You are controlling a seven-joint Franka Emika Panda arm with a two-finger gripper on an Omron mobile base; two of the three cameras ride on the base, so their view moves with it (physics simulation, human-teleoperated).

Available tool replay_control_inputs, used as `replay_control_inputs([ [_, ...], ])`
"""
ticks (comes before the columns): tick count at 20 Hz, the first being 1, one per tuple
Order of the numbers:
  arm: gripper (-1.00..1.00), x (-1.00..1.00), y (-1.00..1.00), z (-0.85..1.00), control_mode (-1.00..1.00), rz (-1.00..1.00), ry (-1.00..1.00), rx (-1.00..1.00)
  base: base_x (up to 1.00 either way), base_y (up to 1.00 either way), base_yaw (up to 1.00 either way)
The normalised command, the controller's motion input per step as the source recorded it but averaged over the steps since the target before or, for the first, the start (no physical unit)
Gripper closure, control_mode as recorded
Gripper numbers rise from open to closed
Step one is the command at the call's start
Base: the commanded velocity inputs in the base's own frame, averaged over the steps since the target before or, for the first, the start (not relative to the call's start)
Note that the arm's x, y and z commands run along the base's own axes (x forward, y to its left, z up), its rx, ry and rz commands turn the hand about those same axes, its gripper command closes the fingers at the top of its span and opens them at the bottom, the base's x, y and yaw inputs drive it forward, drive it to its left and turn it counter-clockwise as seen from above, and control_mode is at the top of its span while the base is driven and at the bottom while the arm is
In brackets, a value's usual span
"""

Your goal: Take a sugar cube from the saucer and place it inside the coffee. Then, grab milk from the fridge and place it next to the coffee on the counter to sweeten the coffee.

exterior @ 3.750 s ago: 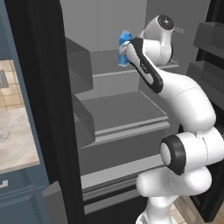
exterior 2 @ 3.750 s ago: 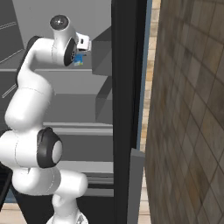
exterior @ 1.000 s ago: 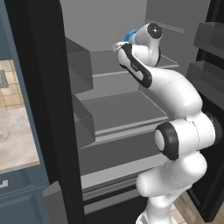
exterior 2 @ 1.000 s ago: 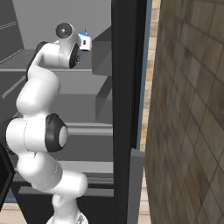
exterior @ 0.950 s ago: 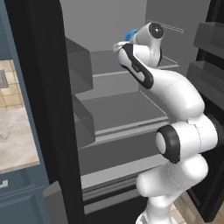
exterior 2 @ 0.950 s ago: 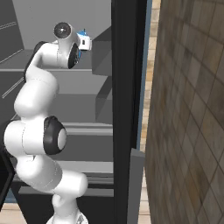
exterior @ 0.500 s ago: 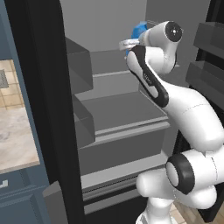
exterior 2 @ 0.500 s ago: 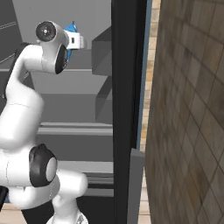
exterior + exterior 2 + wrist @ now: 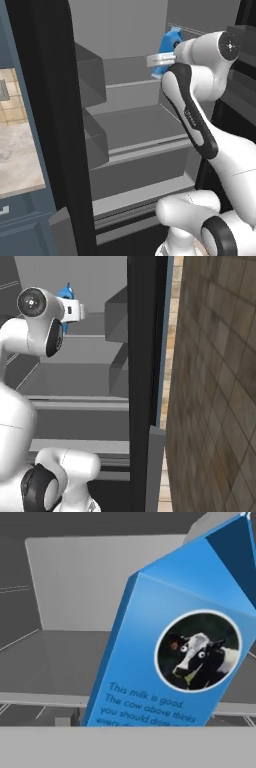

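One blue milk [image 9: 170, 657] carton leans between the fingers inside the fridge [image 9: 120, 130]; they hold it.

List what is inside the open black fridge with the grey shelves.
Inside the black fridge a tall blue milk carton with a round cow picture is held tilted in the hand view, near the upper shelf. The white arm covers most of it in both base views; the shelf surfaces in view look bare.

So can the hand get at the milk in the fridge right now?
Yes. The fridge door is open and the hand already holds the milk, lifted off the upper shelf.
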Motion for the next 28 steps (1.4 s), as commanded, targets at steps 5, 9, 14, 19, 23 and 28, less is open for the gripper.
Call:
replay_control_inputs([
  [5, 1.00, -1.00, 0.00, -0.04, -1.00, 0.04, 0.01, -0.02, 0.00, 0.00, 0.00],
  [9, 1.00, -1.00, 0.00, -0.16, -1.00, 0.04, 0.04, -0.02, 0.00, 0.00, 0.00],
  [14, 1.00, -0.40, 0.00, -0.14, 1.00, 0.01, 0.03, -0.01, -0.60, -0.03, 0.12],
  [19, 1.00, 0.00, 0.00, 0.00, 1.00, 0.00, 0.00, 0.00, -1.00, 0.00, 0.62],
  [23, 1.00, 0.00, 0.00, 0.00, 1.00, 0.00, 0.00, 0.00, -1.00, 0.00, 0.79],
  [28, 1.00, 0.00, 0.00, 0.00, 1.00, 0.00, 0.00, 0.00, -0.80, 0.06, 0.91],
])
